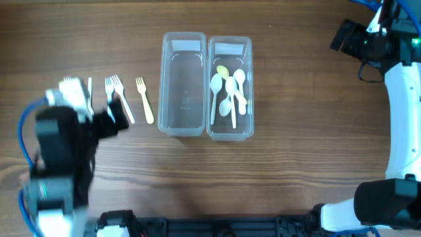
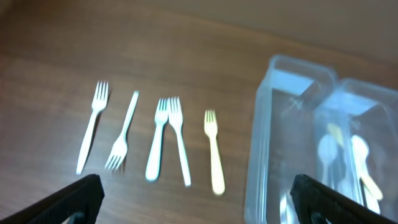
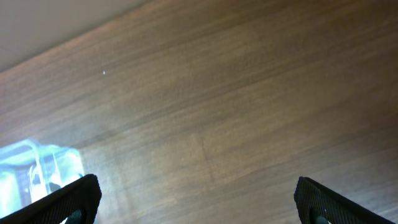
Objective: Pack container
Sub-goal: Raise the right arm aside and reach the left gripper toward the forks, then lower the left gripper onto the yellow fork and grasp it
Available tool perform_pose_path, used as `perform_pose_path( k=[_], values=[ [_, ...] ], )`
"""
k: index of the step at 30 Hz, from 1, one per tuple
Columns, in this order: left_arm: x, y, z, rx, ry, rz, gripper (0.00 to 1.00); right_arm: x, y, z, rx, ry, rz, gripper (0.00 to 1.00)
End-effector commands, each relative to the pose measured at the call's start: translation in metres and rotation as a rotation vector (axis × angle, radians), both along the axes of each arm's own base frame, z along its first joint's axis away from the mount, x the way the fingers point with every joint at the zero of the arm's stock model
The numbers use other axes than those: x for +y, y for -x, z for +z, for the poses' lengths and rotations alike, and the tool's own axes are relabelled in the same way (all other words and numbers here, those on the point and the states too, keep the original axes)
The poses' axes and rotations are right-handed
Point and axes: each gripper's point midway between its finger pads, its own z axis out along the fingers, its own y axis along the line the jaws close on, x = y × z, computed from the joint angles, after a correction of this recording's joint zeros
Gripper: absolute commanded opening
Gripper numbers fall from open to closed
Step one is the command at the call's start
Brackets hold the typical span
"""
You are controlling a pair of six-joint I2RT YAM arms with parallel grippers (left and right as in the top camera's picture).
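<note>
Empty container (image 1: pixel 183 85): clear plastic, rectangular, upright at the middle of the wooden worktop (image 1: pixel 296 164), long side running away from the robot. Nothing inside.

Second container (image 1: pixel 230 87): same type, pressed against the empty container's right wall. It holds a loose heap of spoons (image 1: pixel 229 89), mostly white, a couple pale yellow.

Left of the empty container, apart from it, five forks lie flat in a row.
- Nearest is a yellow fork (image 2: pixel 214 151), tines pointing away from the robot.
- Next out are the paired white forks (image 2: pixel 168 138), heads side by side and touching, handles splaying apart.
- Then comes a reversed white fork (image 2: pixel 123 133), tines toward the robot.
- Last is the outermost white fork (image 2: pixel 92 126).

Left arm (image 1: pixel 56 151): blurred in the overhead view. It sits left of the empty container and nearer the robot, with its wrist over the outer forks, hiding part of them. Jaws spread wide, holding nothing. In the wrist view the fork row lies ahead, between the two tips.

Right arm (image 1: pixel 402 99): far to the right of the empty container, stretched along the worktop's right edge, wrist turned inward at the far corner. Jaws parted wide and empty, above bare wood.
</note>
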Motion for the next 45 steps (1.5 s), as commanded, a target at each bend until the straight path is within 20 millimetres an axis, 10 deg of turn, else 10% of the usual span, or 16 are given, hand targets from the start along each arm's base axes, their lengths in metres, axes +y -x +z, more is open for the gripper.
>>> perform_pose_path(
  k=[1, 10, 25, 45],
  values=[
    [0.001, -0.051, -0.02, 0.184, 0.029, 0.01, 1.0, -0.002, -0.001, 0.001, -0.002, 0.004, -0.017, 1.0],
    [-0.026, -0.104, -0.138, 0.502, 0.184, -0.095, 1.0, -0.002, -0.001, 0.001, -0.002, 0.004, -0.017, 1.0],
    [-0.008, -0.116, -0.222, 0.659, 0.151, 0.016, 0.9, -0.002, -0.001, 0.001, -0.002, 0.004, -0.017, 1.0],
    [-0.044, -0.121, -0.258, 0.702, 0.219, -0.213, 0.78, -0.002, -0.001, 0.001, -0.003, 0.004, -0.018, 1.0]
  ],
)
